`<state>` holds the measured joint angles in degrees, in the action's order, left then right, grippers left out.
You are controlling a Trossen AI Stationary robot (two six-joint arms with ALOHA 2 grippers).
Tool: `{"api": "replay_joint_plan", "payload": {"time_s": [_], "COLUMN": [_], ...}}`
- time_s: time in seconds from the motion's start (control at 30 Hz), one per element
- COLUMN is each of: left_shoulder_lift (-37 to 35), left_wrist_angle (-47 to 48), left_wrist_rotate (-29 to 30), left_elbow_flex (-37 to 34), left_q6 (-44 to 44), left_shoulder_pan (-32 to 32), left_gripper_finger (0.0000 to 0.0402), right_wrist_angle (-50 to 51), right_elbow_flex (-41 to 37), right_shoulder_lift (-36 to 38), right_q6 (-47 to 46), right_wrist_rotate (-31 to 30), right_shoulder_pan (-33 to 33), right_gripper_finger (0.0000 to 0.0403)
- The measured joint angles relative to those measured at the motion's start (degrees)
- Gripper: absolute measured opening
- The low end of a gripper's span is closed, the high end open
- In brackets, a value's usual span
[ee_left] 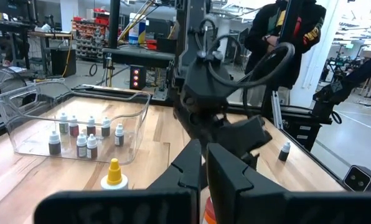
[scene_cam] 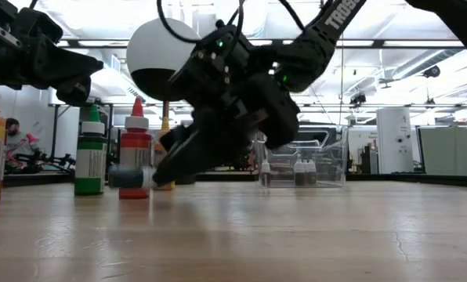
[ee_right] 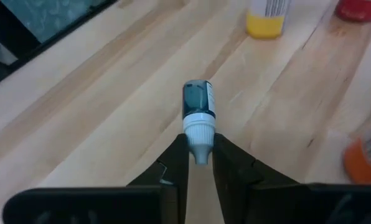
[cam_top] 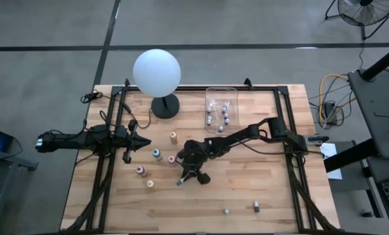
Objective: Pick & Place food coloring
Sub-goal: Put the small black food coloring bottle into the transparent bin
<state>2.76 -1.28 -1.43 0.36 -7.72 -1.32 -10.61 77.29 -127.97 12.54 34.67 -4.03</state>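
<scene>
High view: wooden table (cam_top: 247, 196) with white globe lamp (cam_top: 156, 72) at the far side and, to its right, a clear plastic bin (cam_top: 221, 108) holding several small dropper bottles; larger food coloring bottles stand loose at mid-table, including an orange one (cam_top: 173, 137), a teal one (cam_top: 156, 154), a pink one (cam_top: 141, 170) and a yellow one (cam_top: 150, 183); two tiny bottles (cam_top: 256, 207) sit near the front right. The right gripper (cam_top: 181, 180) reaches to table centre, low over the wood; the left gripper (cam_top: 142, 141) waits at the left, fingers pressed together. Low view: the right gripper holds a small dark bottle (scene_cam: 132, 178) sideways just above the table, just in front of a red bottle (scene_cam: 135, 149) and beside a green one (scene_cam: 89, 160); the bin stands farther back on the right. Left wrist view: the left arm's fingers (ee_left: 192, 165) are closed tip to tip; a yellow-capped bottle (ee_left: 114, 174) stands near; the bin's bottles show beyond; a person in dark clothing (ee_left: 285, 31) stands behind the table. Right wrist view: fingertips pinch the white cap of the dark teal bottle (ee_right: 198, 99), which is held up off the wood.
</scene>
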Motion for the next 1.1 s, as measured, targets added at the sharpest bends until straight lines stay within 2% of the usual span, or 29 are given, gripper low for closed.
{"api": "replay_joint_plan", "payload": {"time_s": [0.33,0.57,0.9,1.1], "left_shoulder_lift": [0.00,0.00,0.00,0.00], "left_wrist_angle": [0.00,0.00,0.00,0.00], "left_wrist_rotate": [0.00,0.00,0.00,0.00], "left_elbow_flex": [0.00,-0.01,-0.02,-0.01], "left_q6": [-0.01,-0.01,0.00,0.01], "left_shoulder_pan": [-0.02,0.00,0.00,-0.01], "left_gripper_finger": [0.0000,0.0000,0.0000,0.0000], "right_wrist_angle": [16.68,27.09,39.77,49.08], "right_elbow_flex": [0.02,0.02,0.16,1.20], "right_shoulder_lift": [7.37,15.70,27.68,31.92], "right_q6": [6.59,12.86,23.88,34.83], "right_wrist_rotate": [-0.17,-0.55,-11.54,-16.76], "right_shoulder_pan": [1.03,2.61,5.89,7.59], "right_gripper_finger": [0.0049,0.0049,0.0049,0.0049]}}
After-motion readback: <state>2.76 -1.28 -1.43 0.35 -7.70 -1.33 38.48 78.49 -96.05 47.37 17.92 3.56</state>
